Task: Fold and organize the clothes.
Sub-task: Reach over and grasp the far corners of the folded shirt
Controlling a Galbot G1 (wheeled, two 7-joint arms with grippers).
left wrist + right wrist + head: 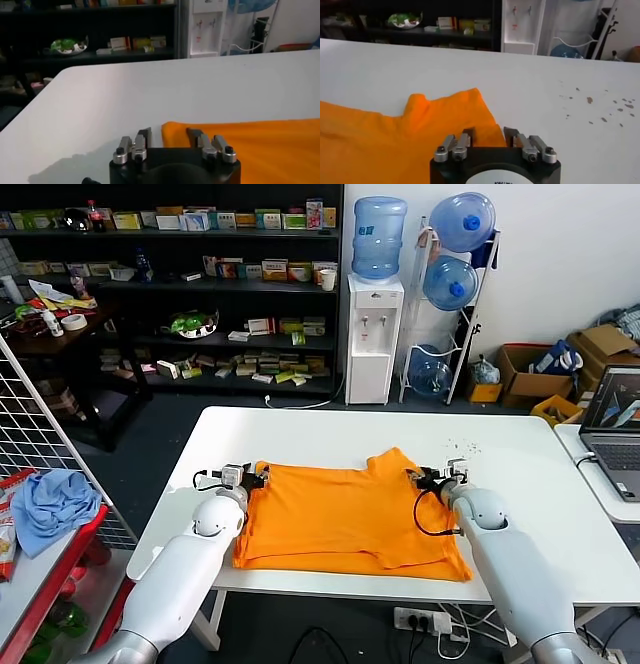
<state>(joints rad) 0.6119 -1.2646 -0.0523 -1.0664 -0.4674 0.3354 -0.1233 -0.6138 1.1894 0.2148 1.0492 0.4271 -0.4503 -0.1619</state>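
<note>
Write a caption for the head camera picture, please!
Both grippers, left and right, sit open at the far corners of an orange T-shirt on the white table.

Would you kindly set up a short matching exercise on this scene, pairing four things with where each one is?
Things:
1. orange T-shirt
2. left gripper
3. right gripper
4. light blue cloth

Places:
A. at the shirt's far corner on the robot's right
B. spread on the white table
C. bunched on the side shelf to the robot's left
D. at the shirt's far corner on the robot's left

Right pairs: 1-B, 2-D, 3-A, 4-C
</note>
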